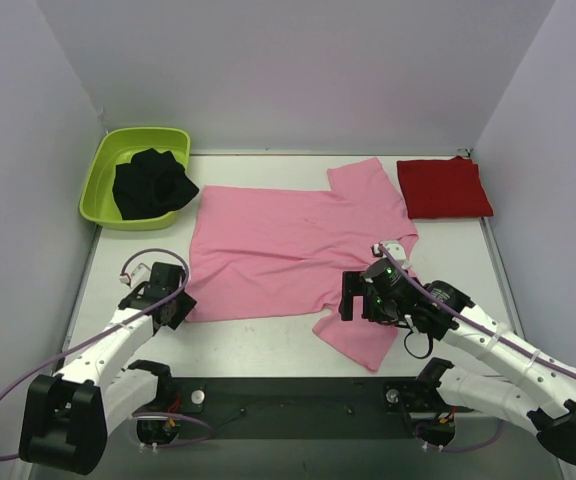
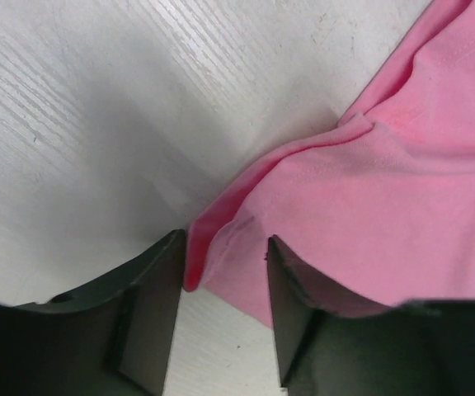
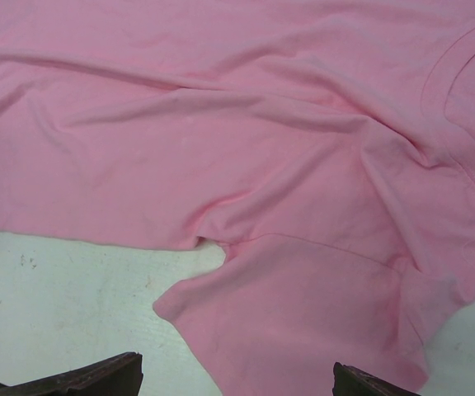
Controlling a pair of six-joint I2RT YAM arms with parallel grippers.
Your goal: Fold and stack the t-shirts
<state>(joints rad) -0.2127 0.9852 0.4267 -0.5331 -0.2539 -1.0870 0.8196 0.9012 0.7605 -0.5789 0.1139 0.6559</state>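
Observation:
The light pink t-shirt (image 1: 268,250) lies spread flat across the table's middle. The deep red t-shirt (image 1: 443,187) sits folded at the back right. My left gripper (image 1: 173,305) is low at the pink shirt's near left corner. In the left wrist view that corner (image 2: 221,239) is bunched between the fingers of my left gripper (image 2: 225,272), which still stand apart. My right gripper (image 1: 353,297) hovers open over the shirt's near sleeve (image 3: 303,313). Its fingertips (image 3: 97,379) only just show at the bottom of the right wrist view.
A lime green tub (image 1: 103,180) stands at the back left with a black cloth (image 1: 151,183) in it. White walls close the table on three sides. The arm bases and cables sit along the near edge.

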